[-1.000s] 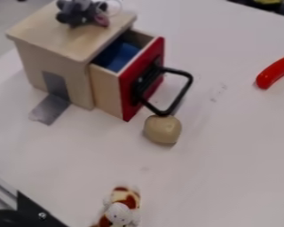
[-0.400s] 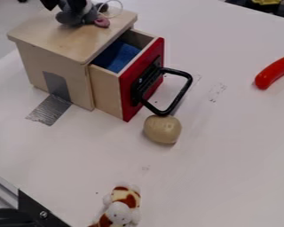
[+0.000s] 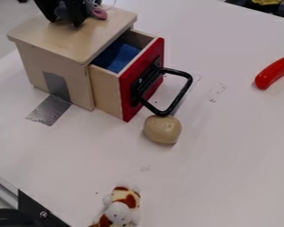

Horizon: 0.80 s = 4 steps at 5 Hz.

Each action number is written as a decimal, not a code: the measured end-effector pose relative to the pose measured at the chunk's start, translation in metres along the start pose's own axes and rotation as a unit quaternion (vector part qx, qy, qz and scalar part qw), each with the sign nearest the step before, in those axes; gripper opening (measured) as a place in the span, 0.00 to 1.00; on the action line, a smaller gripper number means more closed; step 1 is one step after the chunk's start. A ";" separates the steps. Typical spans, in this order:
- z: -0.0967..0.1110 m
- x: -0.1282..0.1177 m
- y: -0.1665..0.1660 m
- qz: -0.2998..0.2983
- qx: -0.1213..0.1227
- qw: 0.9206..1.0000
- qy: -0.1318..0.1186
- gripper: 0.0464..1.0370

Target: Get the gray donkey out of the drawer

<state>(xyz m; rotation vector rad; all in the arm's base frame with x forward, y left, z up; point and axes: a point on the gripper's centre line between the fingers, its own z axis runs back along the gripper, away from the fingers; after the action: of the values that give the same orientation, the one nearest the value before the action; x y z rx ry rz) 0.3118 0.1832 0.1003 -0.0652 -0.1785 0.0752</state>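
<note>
Upper left, the end effector (image 3: 65,22) straddles the gray donkey (image 3: 62,13) atop the wooden cabinet (image 3: 67,42), fingers apart, probably for a release! Donkey's out; the drawer (image 3: 106,91) stands open.

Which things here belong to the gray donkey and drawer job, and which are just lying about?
For the job:
gray plush donkey
red-fronted wooden drawer
black handle

Lying about:
rounded beige object
brown-spotted white toy
curved red object

We record a white worktop (image 3: 227,155), pale wooden box (image 3: 55,37), red drawer front (image 3: 128,99), black handle (image 3: 179,96) and blue cloth (image 3: 117,57). We find the donkey (image 3: 62,12) gray, the gripper (image 3: 65,22) black, the small toy (image 3: 119,213) white with red-brown patches.
</note>
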 end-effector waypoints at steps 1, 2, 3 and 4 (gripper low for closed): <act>-0.001 0.000 -0.004 0.002 0.012 1.000 0.001 0.67; 0.000 0.002 -0.012 -0.006 0.012 1.000 0.000 0.37; 0.000 0.001 -0.018 -0.006 0.011 1.000 0.000 0.21; 0.004 -0.008 -0.029 0.007 0.008 1.000 0.007 0.15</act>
<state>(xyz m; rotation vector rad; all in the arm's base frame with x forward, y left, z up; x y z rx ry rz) 0.3053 0.1542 0.1053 -0.0508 -0.1630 0.0902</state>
